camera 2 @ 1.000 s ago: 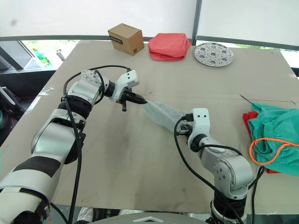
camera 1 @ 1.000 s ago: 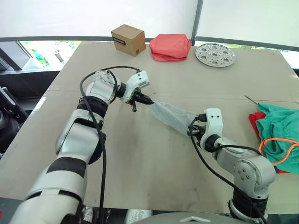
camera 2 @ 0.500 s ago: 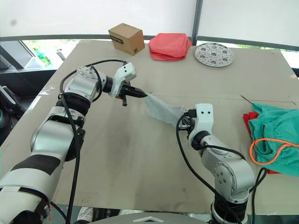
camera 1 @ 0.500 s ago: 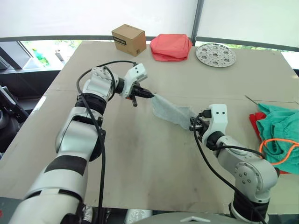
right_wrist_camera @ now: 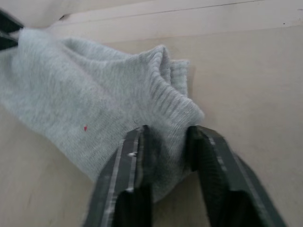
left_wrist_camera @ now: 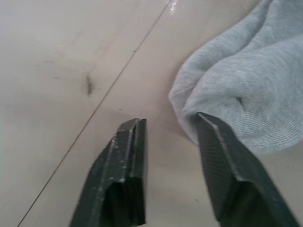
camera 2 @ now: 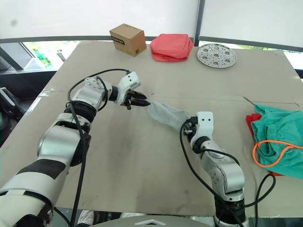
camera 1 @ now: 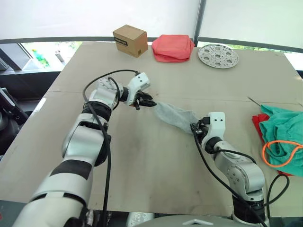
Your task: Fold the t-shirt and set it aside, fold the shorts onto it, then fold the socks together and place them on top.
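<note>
The table (camera 1: 142,161) carries the whole job. At its right edge the shorts (camera 1: 286,130) lie in a loose teal heap with the orange cord showing, over the red t-shirt (camera 1: 258,124), of which a corner shows beneath them. Neither looks neatly folded from here, though both are set aside. At the far edge stand a cardboard box (camera 1: 129,40), a folded coral cloth stack (camera 1: 173,47) and a perforated metal disc (camera 1: 218,55), none of it part of my work.

The socks (camera 1: 173,115) lie flat near the table's middle, between my two grippers. I judge the step in hand to be the sock fold.

My right gripper (right_wrist_camera: 163,146) is open around the ribbed cuff end of the socks. My left gripper (left_wrist_camera: 168,130) stands with its fingers spread at the toe end, one finger touching the fabric and nothing gripped.

Half a second ago my left gripper held that toe end pulled taut above the table; it has since let go, and the socks have settled and slackened.

The next move calls for my right gripper to close on the cuff end and fold it over, then for the pair to go onto the shorts.
</note>
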